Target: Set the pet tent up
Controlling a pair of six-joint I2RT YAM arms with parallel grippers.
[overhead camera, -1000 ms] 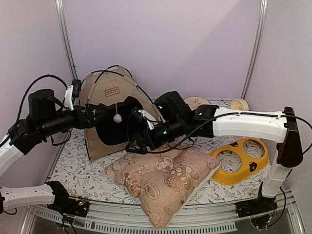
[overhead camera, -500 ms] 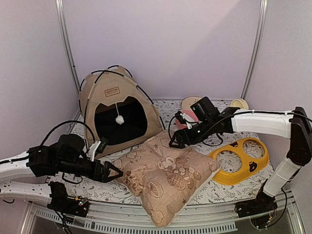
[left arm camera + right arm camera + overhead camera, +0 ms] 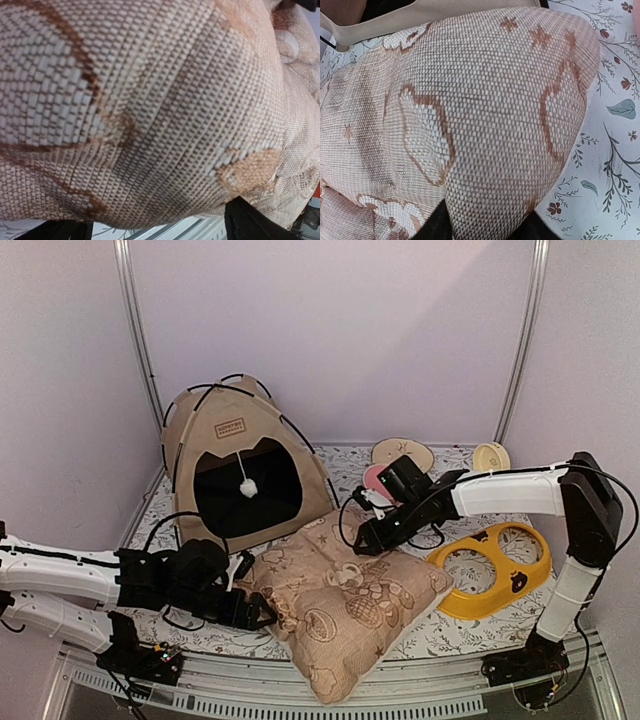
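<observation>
The pet tent (image 3: 235, 455) stood upright at the back left of the desk (image 3: 450, 640), its white pom-pom (image 3: 247, 489) hanging in the dark doorway. The pillow (image 3: 345, 605) lay just in front. The left jaws were spread wide against the pillow's left edge. The right jaws met its far edge, and they were about half open.

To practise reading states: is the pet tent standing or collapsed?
Standing: the pet tent holds a dome shape, black poles arched over its top, white pom-pom hanging in the open doorway.
</observation>
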